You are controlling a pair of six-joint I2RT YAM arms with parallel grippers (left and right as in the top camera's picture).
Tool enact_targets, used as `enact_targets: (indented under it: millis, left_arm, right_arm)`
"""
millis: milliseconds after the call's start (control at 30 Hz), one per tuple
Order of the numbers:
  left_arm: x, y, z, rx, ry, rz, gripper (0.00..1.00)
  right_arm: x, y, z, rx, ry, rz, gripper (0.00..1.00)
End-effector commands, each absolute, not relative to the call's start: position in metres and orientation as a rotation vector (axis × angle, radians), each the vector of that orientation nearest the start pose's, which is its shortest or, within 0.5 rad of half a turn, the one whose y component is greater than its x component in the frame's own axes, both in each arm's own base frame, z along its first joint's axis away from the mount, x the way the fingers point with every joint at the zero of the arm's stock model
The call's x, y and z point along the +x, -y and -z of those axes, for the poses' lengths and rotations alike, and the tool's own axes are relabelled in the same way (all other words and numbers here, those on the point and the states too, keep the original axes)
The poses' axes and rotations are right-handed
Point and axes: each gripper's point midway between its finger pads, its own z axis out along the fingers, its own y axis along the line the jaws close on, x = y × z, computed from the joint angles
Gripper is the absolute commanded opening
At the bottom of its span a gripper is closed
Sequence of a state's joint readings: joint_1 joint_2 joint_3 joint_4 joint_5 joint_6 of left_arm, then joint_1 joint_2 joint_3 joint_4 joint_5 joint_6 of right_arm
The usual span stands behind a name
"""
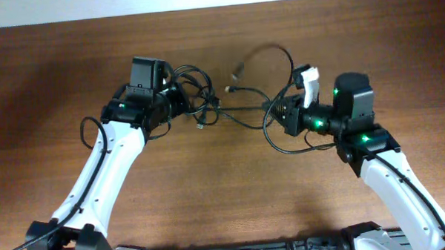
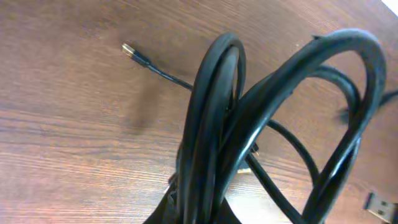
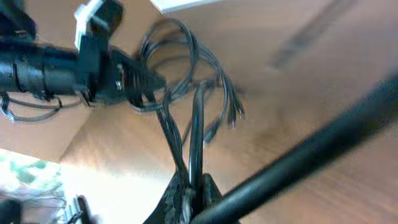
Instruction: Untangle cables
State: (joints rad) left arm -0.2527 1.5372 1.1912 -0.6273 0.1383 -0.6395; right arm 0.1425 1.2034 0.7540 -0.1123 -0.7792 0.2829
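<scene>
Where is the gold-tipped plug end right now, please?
In the left wrist view, the gold-tipped plug hangs in the air above the table at upper left, its thin cord running right toward the cable loops.

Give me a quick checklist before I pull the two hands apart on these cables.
1. Left hand shut on the cables: ok.
2. Right hand shut on the cables: ok, strands run into its jaws in the wrist view.
3. Stretched strand between the hands free of snags: cannot tell.
4. Knot at the left hand loosened: not ok, loops bunched.
5. Gold-tipped plug hanging free above the table: ok.
</scene>
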Motion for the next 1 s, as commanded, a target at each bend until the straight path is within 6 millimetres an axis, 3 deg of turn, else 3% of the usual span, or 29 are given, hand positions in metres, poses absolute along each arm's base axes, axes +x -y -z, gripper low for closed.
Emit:
enact_targets:
  millis: [0,67,100,200,233,267,333,367,433,533,700,800,833,900,967]
  left_arm:
    - [0.392,0.044,-0.131,-0.654,-2.501,0.138,0.00]
    - [0.398,0.062,-0.135,-0.495,-2.523,0.239,0.00]
    - [0.403,0.085,-0.142,-0.273,-2.522,0.358,0.00]
    - [0.402,0.110,-0.149,-0.035,-2.506,0.481,0.00]
    - [0.401,0.114,-0.150,-0.001,-2.503,0.511,0.00]
    - [0.398,0.127,-0.154,0.088,-2.488,0.581,0.00]
    - [0.395,0.135,-0.156,0.116,-2.483,0.617,0.00]
    - [0.392,0.143,-0.157,0.141,-2.482,0.650,0.00]
    - [0.389,0.150,-0.158,0.163,-2.481,0.676,0.00]
    - [0.387,0.156,-0.158,0.182,-2.482,0.684,0.00]
    - [0.379,0.174,-0.158,0.239,-2.485,0.708,0.00]
    - [0.374,0.189,-0.168,0.291,-2.452,0.836,0.00]
    - [0.372,0.192,-0.170,0.305,-2.440,0.868,0.00]
    - [0.370,0.196,-0.173,0.318,-2.434,0.903,0.00]
    - [0.372,0.193,-0.172,0.306,-2.434,0.895,0.00]
  right_arm:
    - [0.328,-0.138,-0.193,-0.190,-2.181,-0.956,0.20]
    - [0.328,-0.141,-0.190,-0.198,-2.188,-0.981,0.52]
    - [0.330,-0.149,-0.198,-0.245,-2.145,-1.001,0.67]
    - [0.325,-0.180,-0.209,-0.372,-2.075,-1.035,0.72]
    - [0.321,-0.197,-0.211,-0.437,-2.047,-1.051,0.72]
    - [0.324,-0.215,-0.200,-0.460,-2.062,-1.009,0.65]
    - [0.322,-0.242,-0.182,-0.512,-2.084,-1.024,0.65]
    - [0.316,-0.268,-0.168,-0.564,-2.093,-1.072,0.65]
    - [0.310,-0.299,-0.154,-0.649,-2.057,-1.115,0.63]
    - [0.312,-0.323,-0.148,-0.689,-1.988,-1.114,0.57]
    - [0.323,-0.325,-0.137,-0.649,-1.996,-1.043,0.45]
    - [0.323,-0.325,-0.137,-0.650,-1.997,-1.043,0.35]
    - [0.323,-0.325,-0.137,-0.650,-1.997,-1.043,0.30]
    - [0.324,-0.324,-0.138,-0.648,-1.990,-1.042,0.05]
    - [0.332,-0.320,-0.148,-0.622,-1.951,-1.046,0.04]
